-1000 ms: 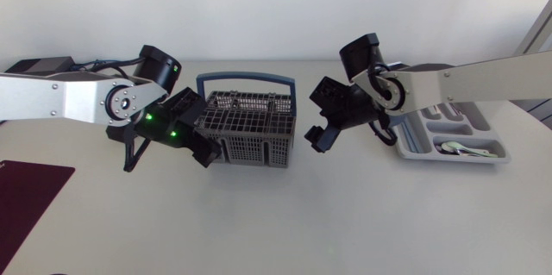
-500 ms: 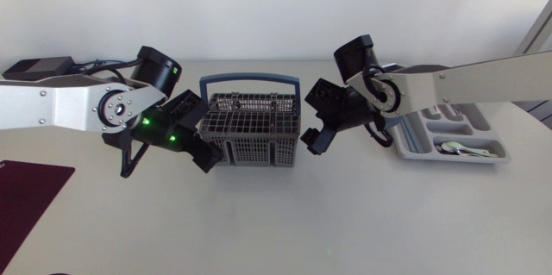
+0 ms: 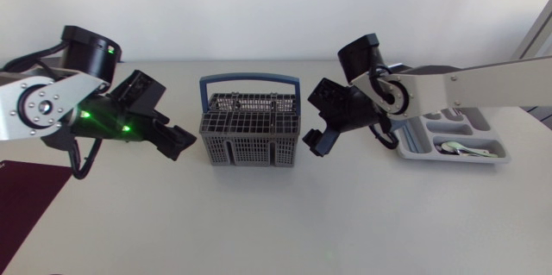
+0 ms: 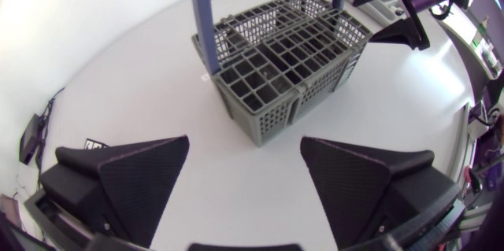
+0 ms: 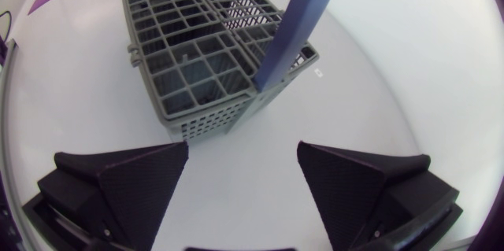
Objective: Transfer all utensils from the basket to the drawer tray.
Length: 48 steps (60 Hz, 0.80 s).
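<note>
Moved: the left arm had pulled back to its own side since a second before. The left gripper, which had been right against the basket, was now well apart from it. The right arm had hardly shifted.
Left gripper: its two fingers stood wide open with nothing between them, and it pointed at the basket from the left.
Right gripper: the right gripper was wide open too and held nothing. It hung just beside the basket's right end, near the blue handle but not touching it.
Basket: it stood upright in the middle of the table, between the two grippers. In both wrist views the little boxes I could see into looked bare, but some were dark and deep, so I could not be sure.
Drawer tray: the drawer tray lay well off to the right of the basket. One pale utensil lay in its front slot.
Step in hand: I thought no pick was going on. The left arm seemed to be drawing back from the basket.
Next move: if anything is left inside, a gripper would need to come over the top, go straight down into one box, pinch the utensil, lift it past the handle and carry it to the tray. If nothing is left, the job looked done.
</note>
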Each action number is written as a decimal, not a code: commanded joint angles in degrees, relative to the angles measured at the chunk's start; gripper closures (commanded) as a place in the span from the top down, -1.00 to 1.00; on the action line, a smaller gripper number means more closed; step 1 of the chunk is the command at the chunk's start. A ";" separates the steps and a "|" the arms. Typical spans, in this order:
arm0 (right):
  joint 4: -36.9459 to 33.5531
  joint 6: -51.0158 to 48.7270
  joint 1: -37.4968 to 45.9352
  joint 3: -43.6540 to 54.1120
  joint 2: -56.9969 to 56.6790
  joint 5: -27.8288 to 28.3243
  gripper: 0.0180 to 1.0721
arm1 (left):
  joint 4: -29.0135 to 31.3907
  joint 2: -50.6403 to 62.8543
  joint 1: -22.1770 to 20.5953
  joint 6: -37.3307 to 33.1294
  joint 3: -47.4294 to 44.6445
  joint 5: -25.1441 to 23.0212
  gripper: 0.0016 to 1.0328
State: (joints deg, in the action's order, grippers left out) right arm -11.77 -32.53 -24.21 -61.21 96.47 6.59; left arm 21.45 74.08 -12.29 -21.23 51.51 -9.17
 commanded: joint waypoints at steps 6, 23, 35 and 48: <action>0.34 1.42 1.44 4.70 -7.17 -1.14 0.90 | 0.52 -5.97 2.80 0.84 -2.46 -0.76 0.91; 0.08 3.53 5.49 10.94 -19.39 -3.25 0.90 | -1.41 -16.43 5.35 4.53 -6.42 -0.41 0.91; 0.78 8.63 10.76 14.89 -26.68 -3.34 0.90 | -3.35 -22.93 5.97 6.12 -9.93 1.00 0.91; 2.37 10.39 14.19 20.17 -36.88 -4.39 0.90 | -6.86 -30.58 6.05 5.85 -14.33 2.05 0.91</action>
State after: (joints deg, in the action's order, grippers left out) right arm -10.09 -23.90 -10.83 -43.83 63.20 2.68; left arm 15.73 46.15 -6.74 -16.45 39.40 -7.62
